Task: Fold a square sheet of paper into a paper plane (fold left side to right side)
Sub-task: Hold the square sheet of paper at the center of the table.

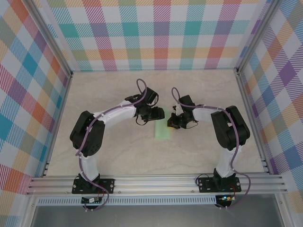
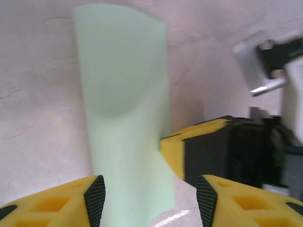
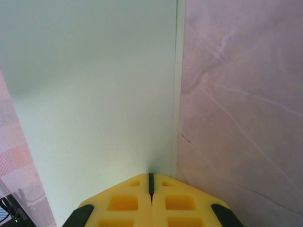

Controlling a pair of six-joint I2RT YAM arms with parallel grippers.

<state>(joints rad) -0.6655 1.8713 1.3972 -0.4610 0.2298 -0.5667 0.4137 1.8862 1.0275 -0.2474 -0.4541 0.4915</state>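
1. Two layers: the square sheet of paper (image 2: 123,118) is doubled into a narrow strip on the table (image 3: 236,94), directly under the right gripper (image 3: 151,196). The top layer bows up and the fold looks uncreased.
2. Right gripper: fingers pressed together with nothing between them. The tips bear down on the strip's open edges, which line up almost flush.
3. Left gripper (image 2: 147,198): just beside the right gripper, fingers spread and straddling the strip. No grip on it that I can see.
4. Handling, my read: featherweight, limp, springy at the fold, likely to slide on the smooth top. Don't pinch mid-sheet, it'll crumple. Pin the open edge under the right gripper and run a closed fingertip along the bowed side opposite to set the crease.
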